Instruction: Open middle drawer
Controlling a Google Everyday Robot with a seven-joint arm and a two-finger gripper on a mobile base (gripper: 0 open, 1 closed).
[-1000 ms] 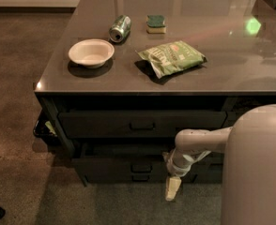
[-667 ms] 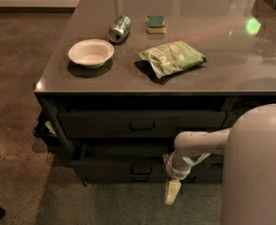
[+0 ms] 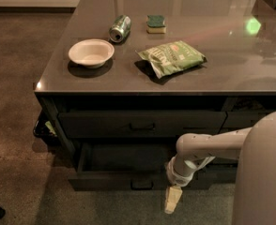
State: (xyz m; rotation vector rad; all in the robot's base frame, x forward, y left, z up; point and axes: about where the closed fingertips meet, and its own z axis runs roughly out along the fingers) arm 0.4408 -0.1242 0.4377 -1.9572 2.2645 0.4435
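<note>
Worktop: dark-grey counter (image 3: pixel 128 83) fills the upper and middle frame, glossy, with a green light spot (image 3: pixel 253 26) at upper right
On the counter: white bowl (image 3: pixel 91 53) at left, upright; can (image 3: pixel 120 28) lying on its side just behind it; sponge (image 3: pixel 156 24) right of the can, apart from it; green bag (image 3: pixel 172 57) lying flat at centre, near the front edge
Top drawer (image 3: pixel 105 124): directly under the counter edge, front flush with the cabinet, loop handle at its centre
Middle drawer (image 3: pixel 105 179): lower centre of frame, below the top drawer; pulled out toward the camera, dark interior exposed between its front panel and the top drawer; contents not discernible
Handle (image 3: pixel 141 184): small rectangular loop at the centre of the middle drawer's front, free of contact
Lowest drawer: not discernible below the pulled-out one
Gripper (image 3: pixel 172 205): lower centre-right, pointing down, in front of the middle drawer's front panel and just right of the handle; fingers read as one pale wedge seen edge-on but wide open, nothing between them
Arm (image 3: pixel 208 146): pale, reaches left from the lower right, bending down at the wrist over the drawer's right part
Robot body (image 3: pixel 264 172): large pale rounded mass filling the lower right corner
Floor (image 3: pixel 16 102): dark speckled concrete at left and along the bottom
</note>
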